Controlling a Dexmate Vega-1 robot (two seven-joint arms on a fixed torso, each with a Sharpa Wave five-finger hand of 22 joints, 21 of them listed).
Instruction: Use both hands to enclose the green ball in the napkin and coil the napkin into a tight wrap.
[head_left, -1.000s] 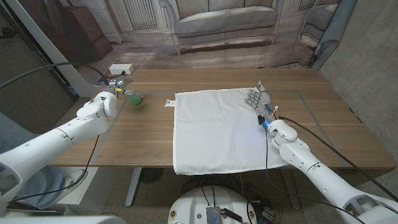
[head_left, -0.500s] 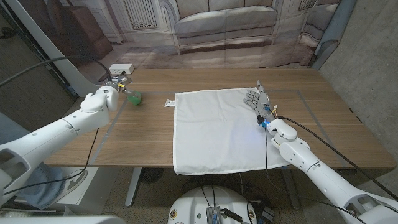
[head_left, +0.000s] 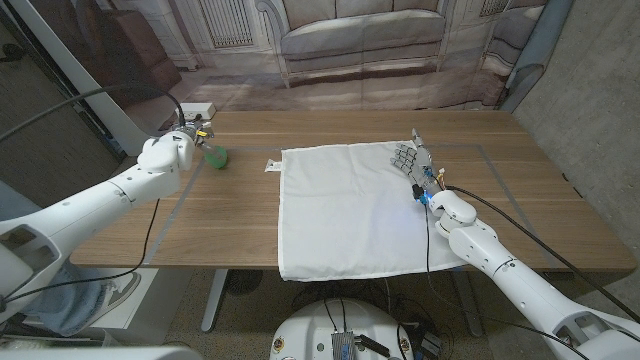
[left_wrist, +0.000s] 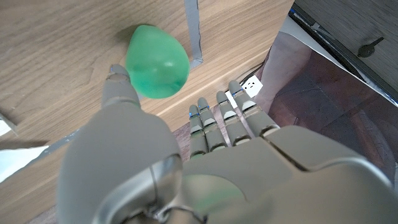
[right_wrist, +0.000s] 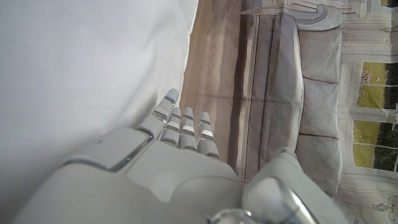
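Wooden bench (head_left: 330, 130): our empty, spread left hand (head_left: 188, 137) nears the small green rubber ball (head_left: 217, 157); a nudge could roll it off.

Both arms wore smooth white rounded shells, segmented at the joints. The left hand (left_wrist: 180, 168) had a light grey moulded back and grey fingers (left_wrist: 214, 127) banded with darker segments. The right hand (head_left: 413, 160) showed grey and dark finger segments; at its wrist were a blue light (head_left: 426, 198), small coloured wires and a black cable (head_left: 520, 232) running along the forearm.
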